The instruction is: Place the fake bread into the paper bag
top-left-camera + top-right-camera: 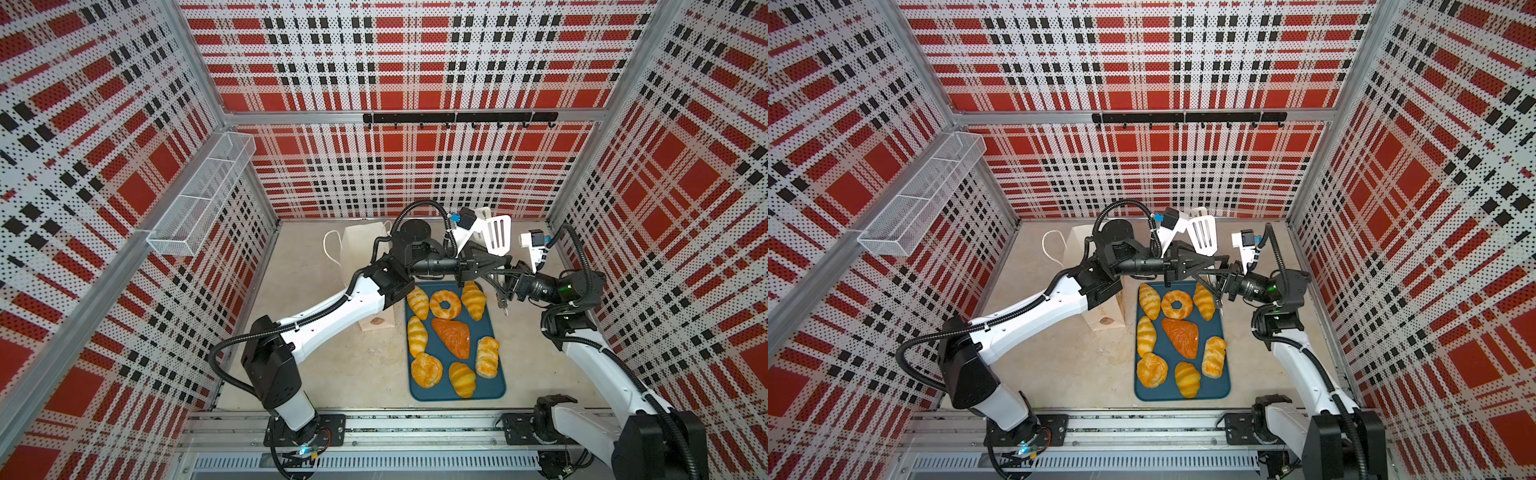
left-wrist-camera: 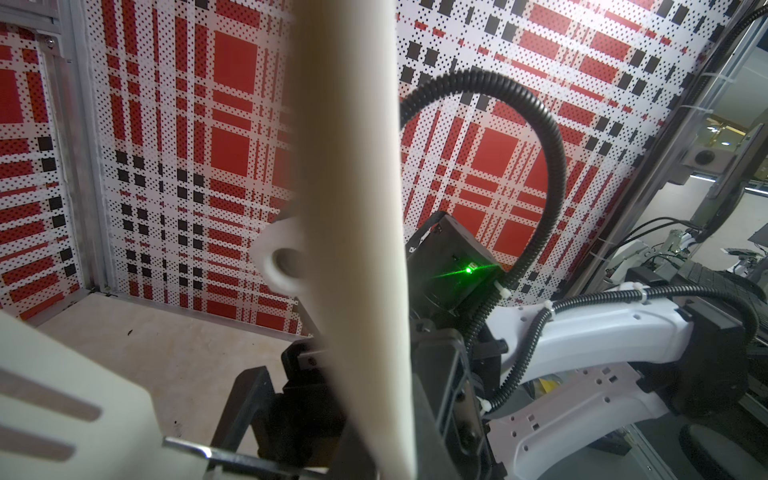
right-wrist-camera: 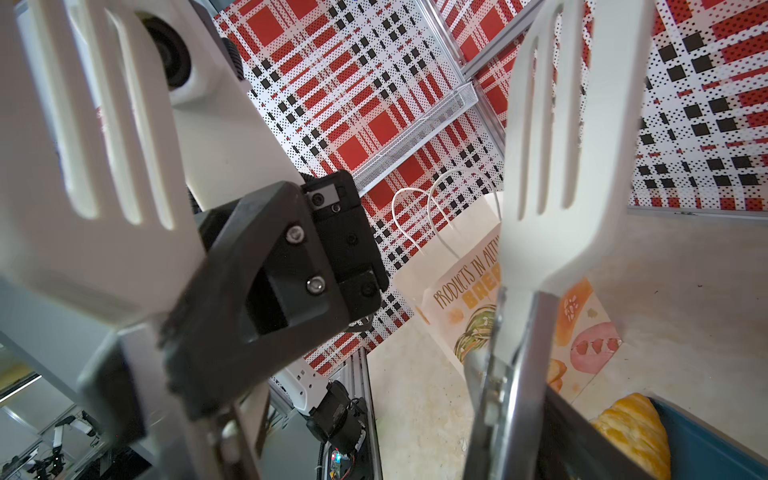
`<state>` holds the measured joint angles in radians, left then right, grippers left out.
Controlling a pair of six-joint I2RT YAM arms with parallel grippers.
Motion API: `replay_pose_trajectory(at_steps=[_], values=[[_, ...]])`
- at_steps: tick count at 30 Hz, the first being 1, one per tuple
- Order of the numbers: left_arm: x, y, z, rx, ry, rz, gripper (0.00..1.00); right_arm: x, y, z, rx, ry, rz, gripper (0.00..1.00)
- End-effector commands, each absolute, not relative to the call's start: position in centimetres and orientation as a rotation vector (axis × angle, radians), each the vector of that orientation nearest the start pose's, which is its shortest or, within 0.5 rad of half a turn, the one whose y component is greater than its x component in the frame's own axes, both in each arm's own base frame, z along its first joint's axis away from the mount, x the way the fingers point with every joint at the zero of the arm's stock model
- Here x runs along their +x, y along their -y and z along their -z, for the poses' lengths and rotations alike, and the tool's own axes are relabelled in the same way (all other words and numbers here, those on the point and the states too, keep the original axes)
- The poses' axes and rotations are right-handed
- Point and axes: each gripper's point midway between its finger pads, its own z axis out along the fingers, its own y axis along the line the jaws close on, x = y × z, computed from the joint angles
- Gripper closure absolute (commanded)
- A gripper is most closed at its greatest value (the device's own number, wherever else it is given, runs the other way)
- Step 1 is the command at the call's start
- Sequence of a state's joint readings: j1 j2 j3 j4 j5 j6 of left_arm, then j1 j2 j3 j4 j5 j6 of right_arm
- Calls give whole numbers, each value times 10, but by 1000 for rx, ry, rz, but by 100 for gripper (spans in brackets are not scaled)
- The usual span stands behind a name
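Note:
The fake bread lies on a dark teal tray (image 1: 498, 388): several striped croissants (image 1: 417, 302), a ring doughnut (image 1: 445, 304), a brown triangular loaf (image 1: 453, 336) and a round bun (image 1: 426, 370). The paper bag (image 1: 361, 241) stands left of the tray, largely hidden under my left arm. Above the tray's far end my left gripper (image 1: 505, 266) is shut on white slotted tongs (image 1: 498, 235). My right gripper (image 1: 500, 286) meets it from the right, open wide. In the right wrist view the tongs' (image 3: 552, 166) two arms run along either side of the fingers, blades spread apart.
A white wire mesh basket (image 1: 199, 195) hangs on the left wall. A black hook rail (image 1: 457, 117) runs along the back wall. Plaid walls close three sides. The arms' base rail (image 1: 415, 432) runs along the front edge.

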<state>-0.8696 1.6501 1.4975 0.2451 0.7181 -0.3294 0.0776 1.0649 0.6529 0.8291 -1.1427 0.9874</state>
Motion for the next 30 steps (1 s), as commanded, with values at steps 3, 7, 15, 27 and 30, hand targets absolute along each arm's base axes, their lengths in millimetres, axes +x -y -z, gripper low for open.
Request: replay_pose_trajectory(at_steps=[3, 7, 15, 27, 30], values=[[214, 449, -434, 1061, -1236, 1543, 91, 257, -176, -380, -518, -1456, -1481, 16], [216, 449, -433, 1047, -1238, 1573, 91, 255, -176, -379, -520, -1467, -1470, 19], [224, 445, -428, 1022, -1253, 1586, 87, 253, -175, -376, -524, -1510, -1420, 28], [238, 433, -421, 950, -1283, 1579, 64, 251, -169, -359, -479, -1637, -1303, 38], [244, 427, -417, 919, -1307, 1568, 54, 253, -165, -347, -458, -1714, -1231, 38]])
